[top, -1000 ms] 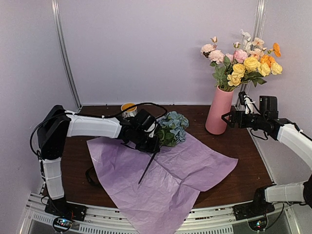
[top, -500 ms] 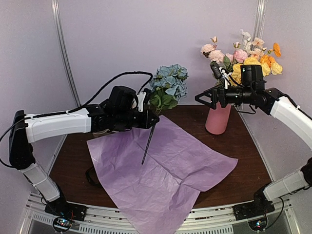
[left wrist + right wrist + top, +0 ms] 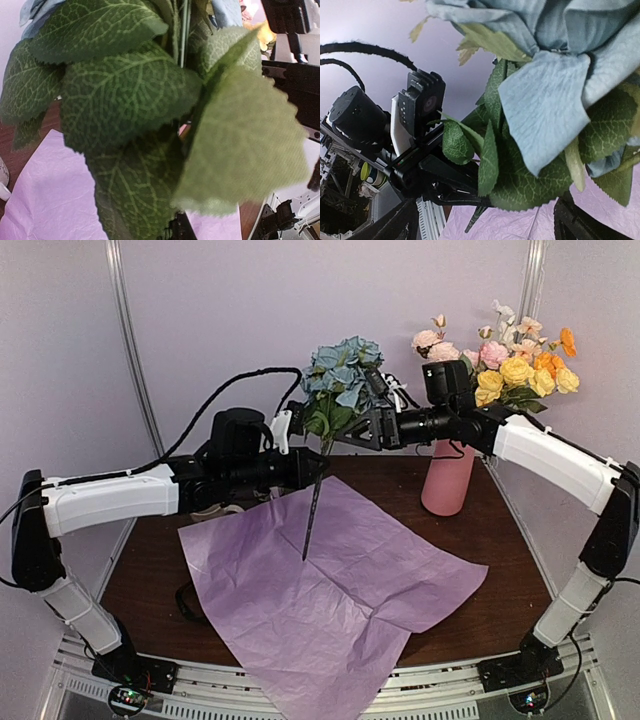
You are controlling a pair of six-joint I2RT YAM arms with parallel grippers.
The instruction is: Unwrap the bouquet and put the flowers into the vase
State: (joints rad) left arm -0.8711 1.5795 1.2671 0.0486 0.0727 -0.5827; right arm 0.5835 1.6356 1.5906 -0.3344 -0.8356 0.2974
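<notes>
The dusty blue artificial flower (image 3: pixel 343 365) hangs upright in the air above the creased lilac tissue paper sheet (image 3: pixel 330 590). It is a little higher than half a second ago. The left gripper (image 3: pixel 318 462) pinches its dark stem, fingers pressed together on it. The right gripper (image 3: pixel 353 410) was near the tall matte pink vase (image 3: pixel 448 475) before. It has now come across to the green leaves under the bloom, with its fingers spread wide on both sides. The mixed pink and yellow flowers (image 3: pixel 505 365) stand in the vase as before.
</notes>
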